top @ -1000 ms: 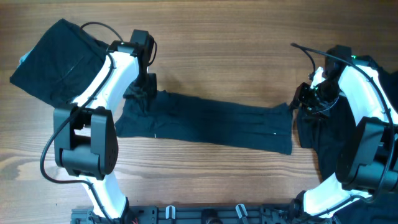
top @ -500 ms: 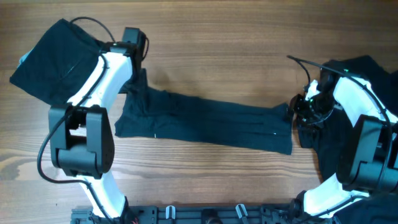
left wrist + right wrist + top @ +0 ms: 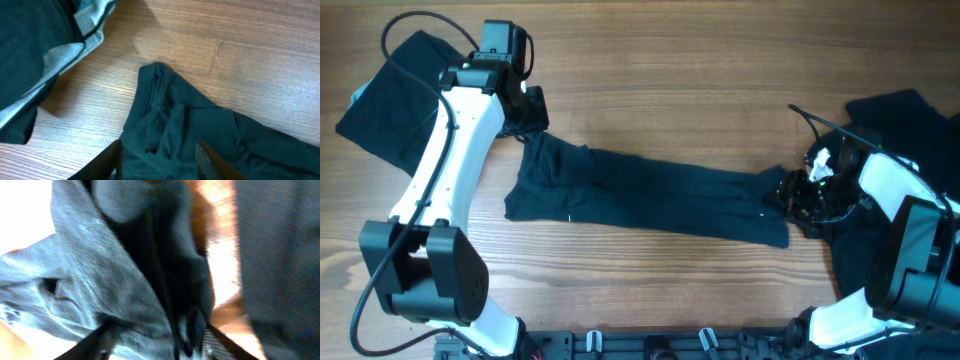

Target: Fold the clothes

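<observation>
Right pincer closing on shirt end, not yet gripping (image 3: 788, 192); left pincer (image 3: 157, 157) open, empty.

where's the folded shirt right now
In the overhead view the folded shirt lies at the table's far left corner, partly under the left arm, just left of the long shirt stretched across the middle.

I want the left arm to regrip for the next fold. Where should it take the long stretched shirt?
Probably the bunched upper-left corner of the stretched shirt, coming from above. The cloth rises in thick wrinkles there, right ahead of the open left gripper; elsewhere it lies flat on the table.
</observation>
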Robot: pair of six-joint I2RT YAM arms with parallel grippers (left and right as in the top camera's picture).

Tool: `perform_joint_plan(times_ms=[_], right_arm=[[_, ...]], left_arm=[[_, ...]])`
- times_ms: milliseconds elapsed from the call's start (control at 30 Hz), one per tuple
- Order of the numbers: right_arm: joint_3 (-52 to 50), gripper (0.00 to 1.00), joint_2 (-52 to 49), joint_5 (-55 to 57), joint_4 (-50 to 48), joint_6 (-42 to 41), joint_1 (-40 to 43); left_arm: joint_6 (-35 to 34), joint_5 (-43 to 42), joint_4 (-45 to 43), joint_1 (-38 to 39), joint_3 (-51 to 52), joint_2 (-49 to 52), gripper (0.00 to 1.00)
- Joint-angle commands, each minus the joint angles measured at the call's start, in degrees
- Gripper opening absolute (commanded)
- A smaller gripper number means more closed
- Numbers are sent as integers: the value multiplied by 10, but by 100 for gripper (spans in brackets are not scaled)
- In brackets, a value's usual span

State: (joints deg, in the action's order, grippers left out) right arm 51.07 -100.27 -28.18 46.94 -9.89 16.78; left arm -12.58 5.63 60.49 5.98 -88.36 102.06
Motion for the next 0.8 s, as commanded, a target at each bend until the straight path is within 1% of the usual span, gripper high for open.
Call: perform_joint_plan(times_ms=[0,33,67,167,267,333,433,500,567,667,767], right_arm=[[-52,46,-25,-50,-51,32,-3],[-54,37,-25,-58,-54,40,-3],[-53,30,-25,-53,-54,39,-3],[-52,16,-24,-28,-50,27,-2],[-35,9,-12,9,-20,16,-2],[-9,7,9,63,15,-1,-2],[52,8,74,153,82,-42,-2],[91,9,118,169,120,-34,-3],[98,9,148,168,133,-32,-12],[97,9,153,163,149,-47,-65],[93,10,151,148,135,-104,-170]], left_arm=[[-1,-18,-3,3,-3,2,46],[-1,-18,-3,3,-3,2,47],[0,-20,-2,3,-3,2,47],[2,-36,0,3,-3,2,47],[3,-37,0,3,-3,2,47],[7,-36,0,3,-3,2,47],[19,-35,0,3,-3,2,47],[19,-35,0,3,-3,2,47],[18,-35,0,3,-3,2,47],[19,-35,-1,3,-3,2,47],[18,-35,0,3,-3,2,47]])
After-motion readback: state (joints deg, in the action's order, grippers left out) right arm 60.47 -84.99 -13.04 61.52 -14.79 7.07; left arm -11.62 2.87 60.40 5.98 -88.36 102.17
